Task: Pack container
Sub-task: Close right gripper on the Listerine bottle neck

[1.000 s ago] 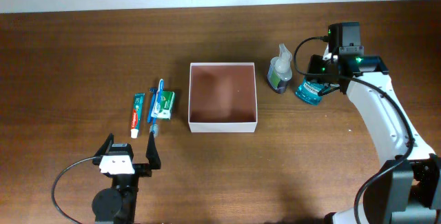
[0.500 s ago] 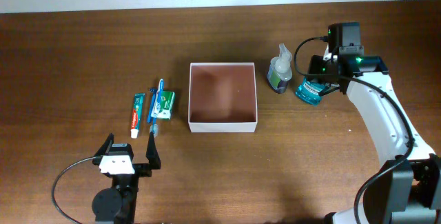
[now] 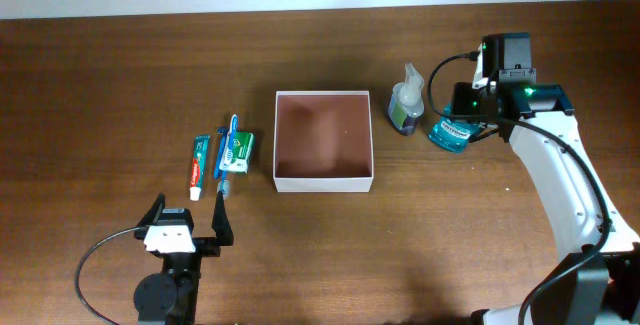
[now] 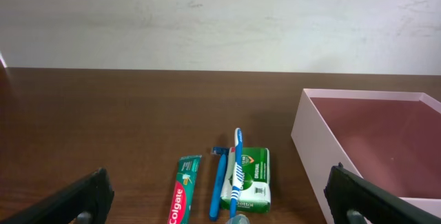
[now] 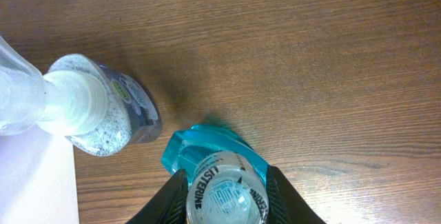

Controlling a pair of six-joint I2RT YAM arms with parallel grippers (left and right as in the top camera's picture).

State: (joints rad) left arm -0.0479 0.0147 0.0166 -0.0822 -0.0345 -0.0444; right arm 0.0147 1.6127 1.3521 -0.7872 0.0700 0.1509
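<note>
My right claw [image 5: 226, 191] pinches the cap of the blue mouthwash bottle [image 5: 207, 140].
Its two fingers [image 5: 173, 195] press on each side of the cap, and the bottle stands upright on the brown table [image 5: 310, 58]. Just beside it stands a clear pump bottle [image 5: 96, 114]. The box [image 3: 323, 182] sits in the middle of the table, near the pump bottle, with its red-brown floor showing. My left claw [image 3: 190, 220] is spread wide and holds nothing. Ahead of it, left of the box, lie a toothpaste tube [image 3: 199, 165], a toothbrush [image 3: 229, 145] and a small green carton [image 3: 241, 151]. The toothbrush lies over the carton's left side.
</note>
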